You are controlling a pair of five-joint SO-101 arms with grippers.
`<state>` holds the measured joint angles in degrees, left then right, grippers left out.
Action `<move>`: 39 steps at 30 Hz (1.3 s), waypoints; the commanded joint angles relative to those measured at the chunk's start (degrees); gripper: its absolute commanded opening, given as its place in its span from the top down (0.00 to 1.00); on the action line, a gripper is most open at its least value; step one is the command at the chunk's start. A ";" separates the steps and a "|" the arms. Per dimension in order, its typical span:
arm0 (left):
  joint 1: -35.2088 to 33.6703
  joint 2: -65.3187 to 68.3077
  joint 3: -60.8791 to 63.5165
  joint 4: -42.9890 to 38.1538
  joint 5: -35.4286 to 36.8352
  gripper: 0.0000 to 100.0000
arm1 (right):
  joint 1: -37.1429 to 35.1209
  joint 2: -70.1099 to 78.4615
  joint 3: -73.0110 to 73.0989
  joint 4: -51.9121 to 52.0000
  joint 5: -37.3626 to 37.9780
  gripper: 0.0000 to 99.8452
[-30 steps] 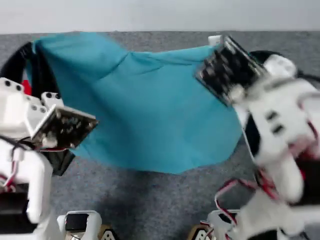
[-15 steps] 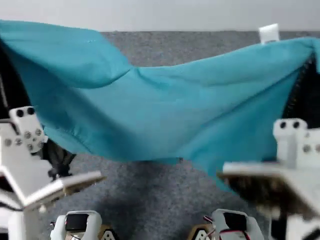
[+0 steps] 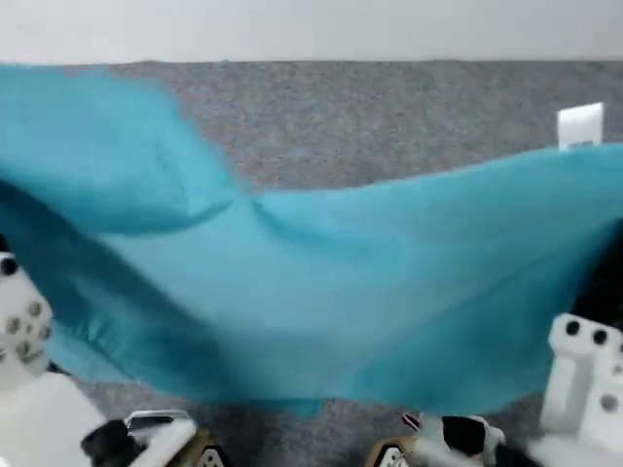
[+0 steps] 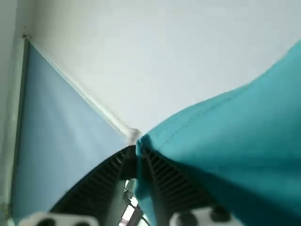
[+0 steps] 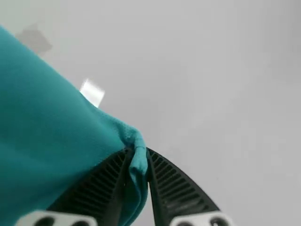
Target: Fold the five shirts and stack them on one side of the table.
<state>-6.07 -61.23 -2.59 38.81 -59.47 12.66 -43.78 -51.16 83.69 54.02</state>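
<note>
From above, a teal shirt hangs stretched wide in the air over the grey table. At the left wrist, the left gripper is clamped on the shirt's stitched hem. At the right wrist, the right gripper pinches a bunched corner of the shirt.

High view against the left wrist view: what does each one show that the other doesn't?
High view, not the wrist: the grey table and the teal shirt stretched wide across it, with a small white piece at the far right. Left wrist view, not the high: the left gripper pinched shut on the shirt's stitched edge. Shared: the teal shirt itself.
</note>
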 commanded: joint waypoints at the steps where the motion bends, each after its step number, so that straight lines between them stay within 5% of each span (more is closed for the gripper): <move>1: 0.09 0.00 -0.13 8.18 -0.62 0.99 | 0.57 4.88 -0.62 5.67 2.11 0.99; 7: 0.26 -0.09 14.20 12.84 -0.62 0.99 | -3.30 16.04 -0.53 19.21 3.78 0.99; 11: 0.26 -0.09 26.68 10.73 -0.70 0.99 | -4.53 23.34 5.71 18.59 3.69 0.99; 21: 0.18 9.32 55.87 -22.95 -0.35 0.99 | -6.55 40.40 24.00 -0.92 3.69 0.99; 39: 0.26 62.59 9.10 -25.32 8.97 0.99 | -6.73 61.67 27.43 -45.76 3.60 0.99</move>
<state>-5.89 -2.33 16.04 14.90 -51.38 6.15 17.85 -23.12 44.40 57.19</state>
